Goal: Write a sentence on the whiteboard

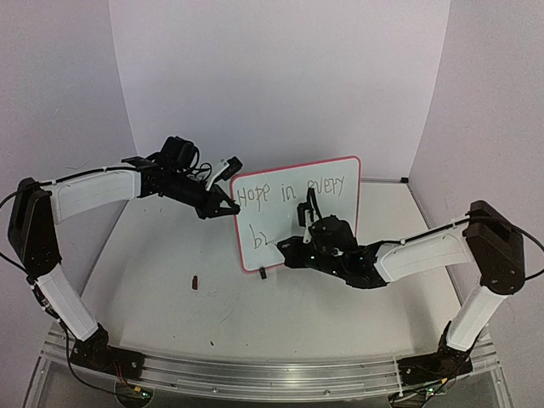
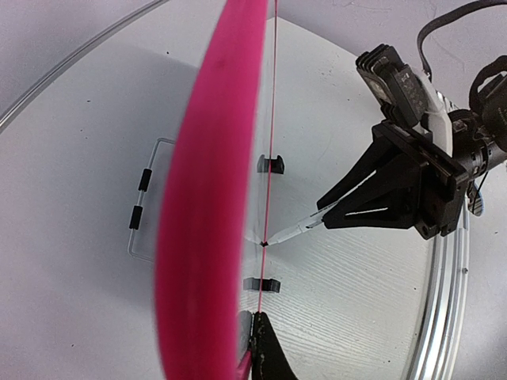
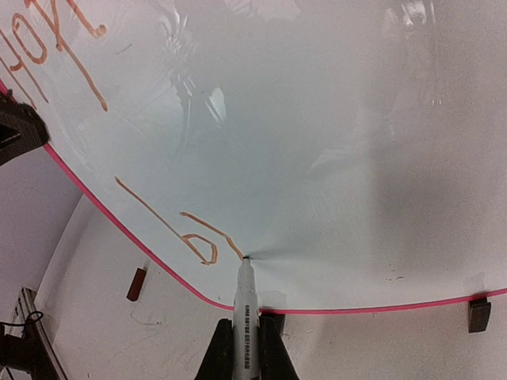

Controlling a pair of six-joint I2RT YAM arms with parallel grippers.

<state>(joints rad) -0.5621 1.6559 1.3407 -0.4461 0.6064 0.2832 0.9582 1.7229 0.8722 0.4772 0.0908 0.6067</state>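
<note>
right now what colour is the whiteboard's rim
Bright pink-red; the whiteboard edge shows it best in the left wrist view.

Pretty bright, even light, soft shadows on the bench (image 1: pixel 153 280). The whiteboard (image 3: pixel 333 142) shows glare patches up close, and in the left wrist view it's a blurry, bent pink smear.

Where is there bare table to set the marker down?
Free: the white table strip between the red-rimmed whiteboard and the metal rail, right of the small dark piece. Crowded: at the board, left claw gripping its edge, right claw pressing a white marker to it.
</note>
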